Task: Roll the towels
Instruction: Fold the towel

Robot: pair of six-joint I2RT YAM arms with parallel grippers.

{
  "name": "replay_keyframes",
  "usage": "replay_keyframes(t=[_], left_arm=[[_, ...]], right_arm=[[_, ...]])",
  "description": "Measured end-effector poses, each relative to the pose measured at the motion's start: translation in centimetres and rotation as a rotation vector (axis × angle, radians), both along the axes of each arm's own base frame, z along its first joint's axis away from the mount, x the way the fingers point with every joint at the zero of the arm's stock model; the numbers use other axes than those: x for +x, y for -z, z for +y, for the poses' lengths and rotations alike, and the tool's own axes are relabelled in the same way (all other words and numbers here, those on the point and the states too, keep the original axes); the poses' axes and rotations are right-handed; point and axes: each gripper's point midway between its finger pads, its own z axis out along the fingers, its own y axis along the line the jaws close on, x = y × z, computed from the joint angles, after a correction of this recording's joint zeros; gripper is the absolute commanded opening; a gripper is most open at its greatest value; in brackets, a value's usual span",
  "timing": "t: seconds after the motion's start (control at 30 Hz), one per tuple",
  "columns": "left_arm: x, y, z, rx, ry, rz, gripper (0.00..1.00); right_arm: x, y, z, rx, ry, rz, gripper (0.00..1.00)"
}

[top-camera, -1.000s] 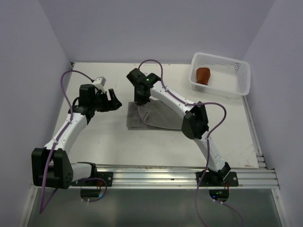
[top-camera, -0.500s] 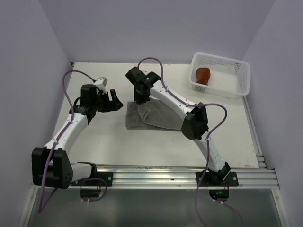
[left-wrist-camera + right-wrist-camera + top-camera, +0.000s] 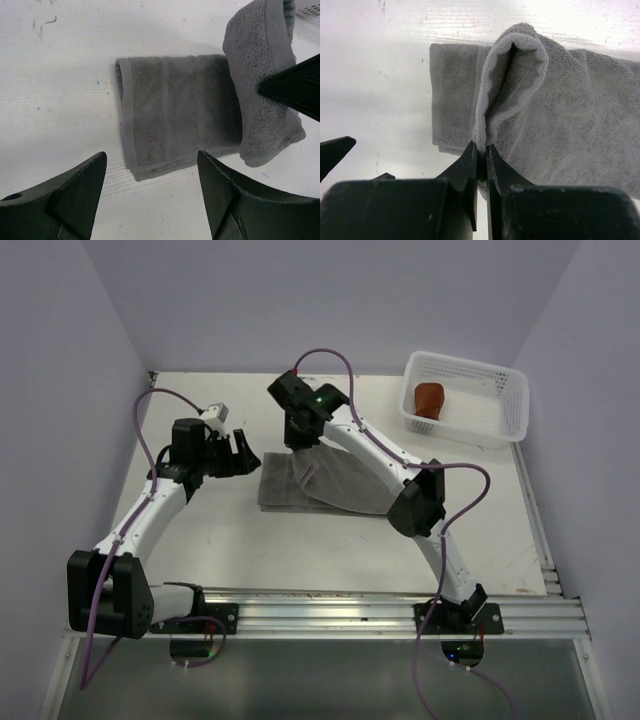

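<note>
1. The left end effector [image 3: 243, 452] is hovering just beside the left edge of the grey cloth. Its fingers are standing wide apart and are gripping nothing. In its own wrist view the left end effector [image 3: 150, 160] is looking at a slant down on that flat edge.
2. The small grey terry-cloth towel [image 3: 285, 485] is lying on the white table [image 3: 200, 530], between the two end effectors. Its left part is resting flat and unrolled, while its far side is being raised and doubled over, as the left wrist view of the towel [image 3: 175, 115] is showing.
3. The right end effector [image 3: 298, 445] is clamping a pinched fold of the grey towel, with its fingers pressed together on the cloth. From the right wrist, the right end effector [image 3: 481, 150] is holding the edge up so that the towel [image 3: 570, 115] is curling into a loose loop above the table.
4. The rust-brown cloth towel [image 3: 430, 398] is sitting in the white plastic mesh basket [image 3: 515, 410] at the far right corner. It is looking like a stubby finished roll, though it is too small in the overhead view to say how tight it is.
5. Judging from this, roughly half the task is standing done. The brown towel is already put away. The grey one is only starting its first turn, so the full roll is waiting to be made, and presumably a move to the basket after that.
</note>
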Motion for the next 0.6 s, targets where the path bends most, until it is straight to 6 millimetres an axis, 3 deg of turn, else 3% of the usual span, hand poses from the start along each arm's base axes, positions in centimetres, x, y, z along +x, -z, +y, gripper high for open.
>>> replay_keyframes(t=[0.17, 0.43, 0.6], left_arm=[[0.0, 0.0, 0.0, 0.0, 0.0, 0.001, 0.77], [-0.1, 0.1, 0.0, 0.0, 0.0, 0.003, 0.77], [-0.1, 0.1, 0.0, 0.0, 0.0, 0.003, 0.77]], right_arm=[[0.0, -1.1, -0.4, 0.0, 0.01, -0.022, 0.0], [0.1, -5.0, -0.3, 0.07, 0.01, -0.086, 0.0], [0.2, -5.2, 0.0, 0.089, 0.005, -0.096, 0.0]])
